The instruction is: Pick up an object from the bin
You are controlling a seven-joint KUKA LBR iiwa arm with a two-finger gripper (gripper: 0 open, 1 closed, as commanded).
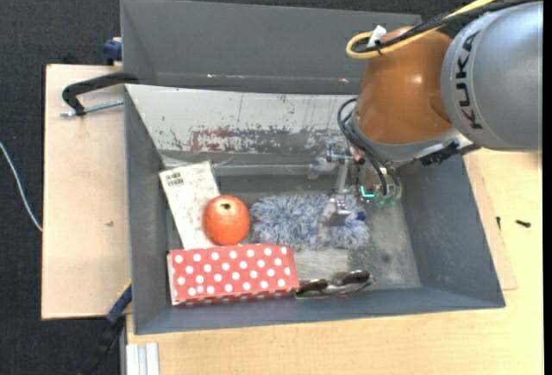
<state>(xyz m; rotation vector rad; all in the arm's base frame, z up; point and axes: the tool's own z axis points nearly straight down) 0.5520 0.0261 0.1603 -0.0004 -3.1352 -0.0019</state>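
My gripper [342, 206] hangs under the orange wrist cover, right of the bin's middle. Its tip is down at the right end of a blue-and-white shaggy cloth [289, 222] that lies across the bin floor. An orange apple-like ball [227, 221] rests just left of the cloth. A pair of dark sunglasses [338, 283] lies in front of the cloth, near the front wall.
A red box with white dots [231, 272] lies along the front wall at the left. A white card with print [190, 192] leans behind the ball. The arm comes in over the bin's right rear corner.
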